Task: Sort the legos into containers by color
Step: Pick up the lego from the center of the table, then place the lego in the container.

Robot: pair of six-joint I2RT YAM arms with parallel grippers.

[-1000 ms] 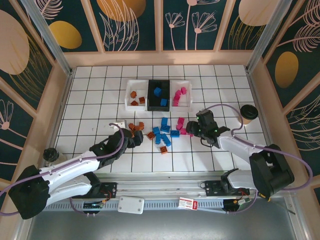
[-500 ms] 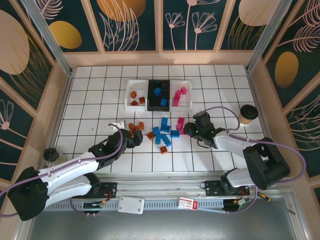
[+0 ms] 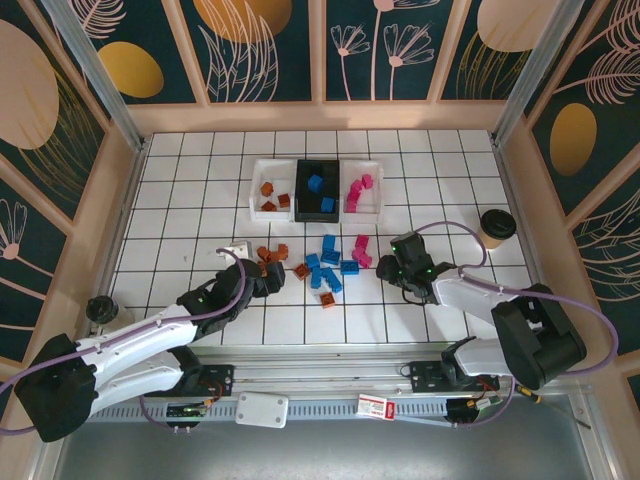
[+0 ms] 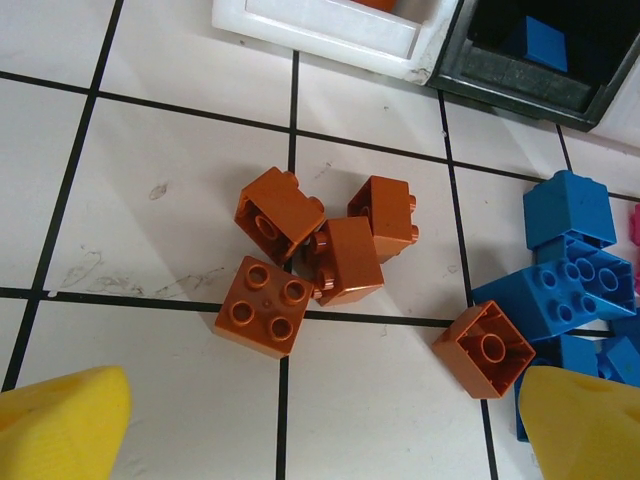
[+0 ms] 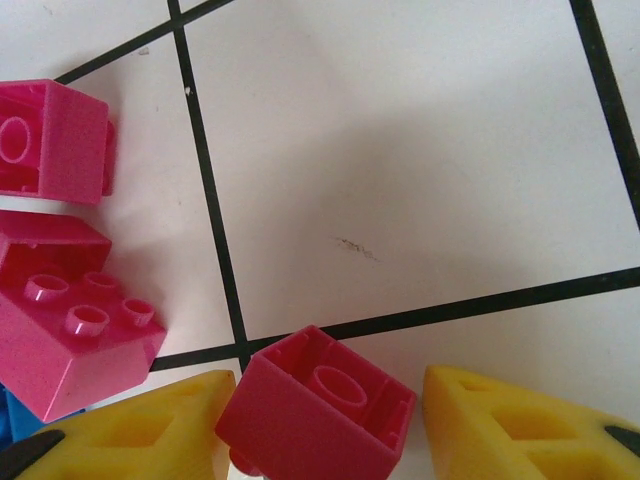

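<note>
Yellow fingertips (image 4: 60, 425) of the left gripper (image 4: 320, 430) stand spread wide at the bottom corners of the left wrist view, with nothing between them. Ahead of them on the tiled table (image 4: 150, 380) four orange-brown legos (image 4: 300, 250) lie bunched and touching. A fifth orange brick (image 4: 485, 350) sits off to the right, just beside the blue legos (image 4: 570, 265).

From above, this gripper (image 3: 268, 280) is near the middle of the table, toward its near edge. The right gripper (image 3: 393, 262) is low at the right end of the loose pile.

In the right wrist view a pink lego (image 5: 315, 405) lies hollow side up between the right gripper's (image 5: 320, 425) yellow fingers (image 5: 520, 425). One finger seems to touch it and the other is just beside it. I cannot tell whether it is pinched. Three more pink bricks (image 5: 60, 340) lie near it.

The containers stand in a row toward the far edge:
- The left white bin (image 3: 272, 213) holds orange bricks.
- The black bin (image 3: 300, 190) holds blue.
- The right white bin (image 3: 377, 190) holds pink.
</note>
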